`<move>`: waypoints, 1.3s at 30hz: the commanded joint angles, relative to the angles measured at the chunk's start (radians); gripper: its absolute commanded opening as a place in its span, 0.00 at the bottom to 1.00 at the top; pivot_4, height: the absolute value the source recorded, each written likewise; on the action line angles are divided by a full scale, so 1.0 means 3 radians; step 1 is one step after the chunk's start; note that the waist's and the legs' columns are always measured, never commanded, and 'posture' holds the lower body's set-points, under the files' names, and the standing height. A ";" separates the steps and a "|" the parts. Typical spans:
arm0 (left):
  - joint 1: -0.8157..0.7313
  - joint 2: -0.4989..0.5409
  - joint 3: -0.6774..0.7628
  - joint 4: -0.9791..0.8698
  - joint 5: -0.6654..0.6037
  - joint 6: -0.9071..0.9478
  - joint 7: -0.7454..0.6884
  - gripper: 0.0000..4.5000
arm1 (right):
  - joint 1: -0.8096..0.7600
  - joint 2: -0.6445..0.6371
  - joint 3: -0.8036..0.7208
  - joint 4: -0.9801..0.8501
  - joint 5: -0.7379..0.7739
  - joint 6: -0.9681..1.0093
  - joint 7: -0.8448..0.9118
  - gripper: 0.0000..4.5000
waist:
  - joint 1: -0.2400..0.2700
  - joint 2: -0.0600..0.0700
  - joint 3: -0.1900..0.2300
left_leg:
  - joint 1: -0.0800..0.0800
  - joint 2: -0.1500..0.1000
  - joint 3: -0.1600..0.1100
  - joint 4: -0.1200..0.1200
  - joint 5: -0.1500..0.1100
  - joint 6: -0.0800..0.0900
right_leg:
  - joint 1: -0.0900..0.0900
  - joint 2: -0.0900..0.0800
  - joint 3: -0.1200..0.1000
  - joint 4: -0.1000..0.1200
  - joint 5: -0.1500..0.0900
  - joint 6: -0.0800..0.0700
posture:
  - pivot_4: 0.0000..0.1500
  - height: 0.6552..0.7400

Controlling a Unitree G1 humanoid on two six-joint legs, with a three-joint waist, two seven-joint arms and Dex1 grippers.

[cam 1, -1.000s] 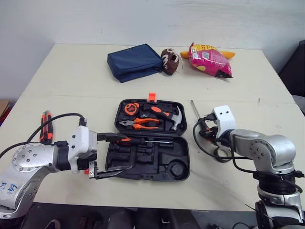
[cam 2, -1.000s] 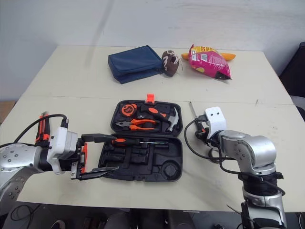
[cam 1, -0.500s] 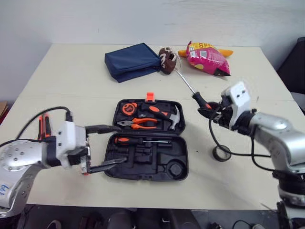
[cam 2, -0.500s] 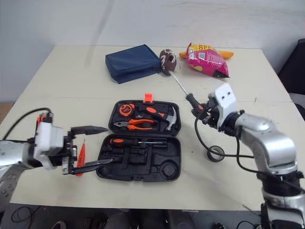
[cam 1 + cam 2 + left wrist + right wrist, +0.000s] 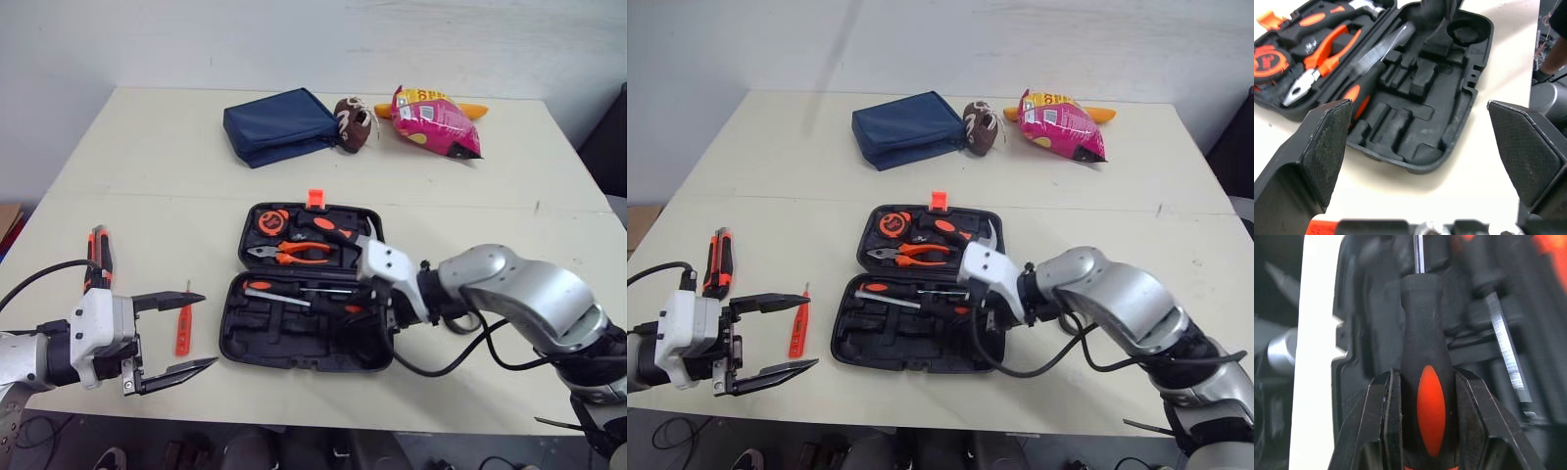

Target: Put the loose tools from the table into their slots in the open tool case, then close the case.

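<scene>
My right end effector [image 5: 1425, 378] is clamping the fat rubbery grip of the black-and-orange-handled steel screwdriver [image 5: 1422, 333], holding it over the front half of the open black plastic tool case [image 5: 294, 362]. I'm guessing it's light and stiff, with a slick shaft. My left end effector [image 5: 207, 330] is hanging wide apart, left of the case.

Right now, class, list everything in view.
Open plastic tool case: one, black, table centre.
Pliers, round tape measure, hammer: one each, orange-black, case lid.
Lying screwdriver: one, orange-black, case base.
Held screwdriver: one, black-orange, over base.
Thin tool: one, orange, left of case.
Utility knife: one, orange-black, left edge.
Fabric pouch, plush ball, snack bag: one each; navy, brown, pink; far side.
Left hand: black, open, near thin tool.
Right hand: black, shut on held screwdriver.
</scene>
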 commanded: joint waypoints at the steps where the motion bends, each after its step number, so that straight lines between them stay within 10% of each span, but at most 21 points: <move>1: 0.0055 0.0006 0.0104 -0.0146 -0.0100 0.0112 0.0079 1.00 | -0.0087 -0.0075 0.0127 -0.0051 -0.0288 -0.0131 -0.0006 0.23 | -0.0001 0.0000 0.0000 | 0.0000 0.0000 0.0000 0.0000 0.0000 0.0000 | 0.0000 0.0000 0.0000 0.0000 0.0000 0.0000 | 1.00 1.00; 39: 0.0048 -0.0034 0.0038 -0.0238 -0.0183 0.0288 0.0194 1.00 | -0.0165 -0.0088 0.0288 0.0231 -0.0971 -0.0136 0.0325 0.23 | -0.0008 -0.0007 -0.0004 | 0.0006 0.0002 0.0000 0.0004 -0.0006 0.0010 | 0.0004 -0.0001 -0.0005 0.0003 0.0003 -0.0009 | 1.00 1.00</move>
